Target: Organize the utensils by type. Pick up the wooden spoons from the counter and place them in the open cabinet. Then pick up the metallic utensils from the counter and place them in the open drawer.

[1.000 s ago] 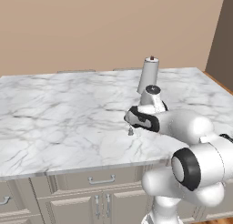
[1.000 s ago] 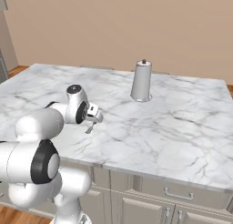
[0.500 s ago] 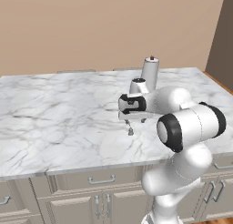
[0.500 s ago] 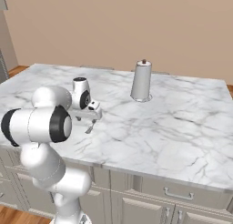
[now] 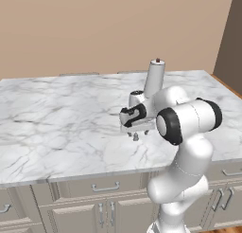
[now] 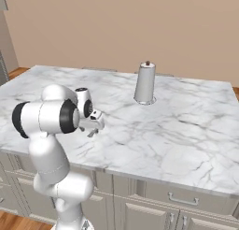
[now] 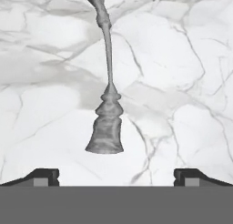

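A slim grey metal utensil (image 7: 107, 104) with a flared end lies flat on the white marble worktop (image 5: 61, 118) — directly beneath the claw (image 7: 116, 175), between its wide-open, empty fingers. A tall grey cylinder (image 6: 145, 83) stands well behind.

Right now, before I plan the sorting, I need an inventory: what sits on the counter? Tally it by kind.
On the counter:
Tall grey cylinder: 1
Slim grey utensil: 1
Total: 2
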Controlling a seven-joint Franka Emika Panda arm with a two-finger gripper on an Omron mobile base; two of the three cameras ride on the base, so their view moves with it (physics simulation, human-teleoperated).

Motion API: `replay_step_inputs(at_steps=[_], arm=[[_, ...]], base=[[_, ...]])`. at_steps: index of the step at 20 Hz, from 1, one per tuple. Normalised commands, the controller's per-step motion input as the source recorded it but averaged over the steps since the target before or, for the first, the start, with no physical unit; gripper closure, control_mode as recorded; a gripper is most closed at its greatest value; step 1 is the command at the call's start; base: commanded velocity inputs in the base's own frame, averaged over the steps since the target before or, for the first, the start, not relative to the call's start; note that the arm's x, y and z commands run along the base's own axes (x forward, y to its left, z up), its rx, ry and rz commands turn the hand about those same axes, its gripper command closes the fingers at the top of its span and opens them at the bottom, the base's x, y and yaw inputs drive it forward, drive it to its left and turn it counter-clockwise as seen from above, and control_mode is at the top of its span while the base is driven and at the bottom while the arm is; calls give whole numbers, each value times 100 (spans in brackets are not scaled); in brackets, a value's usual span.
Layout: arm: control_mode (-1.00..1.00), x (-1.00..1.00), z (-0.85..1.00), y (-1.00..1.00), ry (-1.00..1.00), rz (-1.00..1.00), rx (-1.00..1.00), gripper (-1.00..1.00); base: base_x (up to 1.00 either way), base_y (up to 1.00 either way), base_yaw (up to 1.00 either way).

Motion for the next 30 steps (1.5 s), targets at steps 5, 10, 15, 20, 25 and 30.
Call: replay_step_inputs(at_steps=[5, 10, 15, 20, 25, 30], arm=[[-100, 25, -39, 0, 0, 0, -2, -100], [-100, 47, -18, 0, 0, 0, 0, -100], [-100, 39, -25, 0, 0, 0, 0, -100], [-100, 0, -61, 2, 4, -1, 0, 100], [-100, 0, -72, 0, 6, -8, 0, 100], [-100, -6, -52, -5, 1, -10, 0, 100]], base=[[0, 0, 0], [0, 0, 0], [0, 0, 0], [0, 0, 0], [0, 0, 0], [0, 0, 0]])
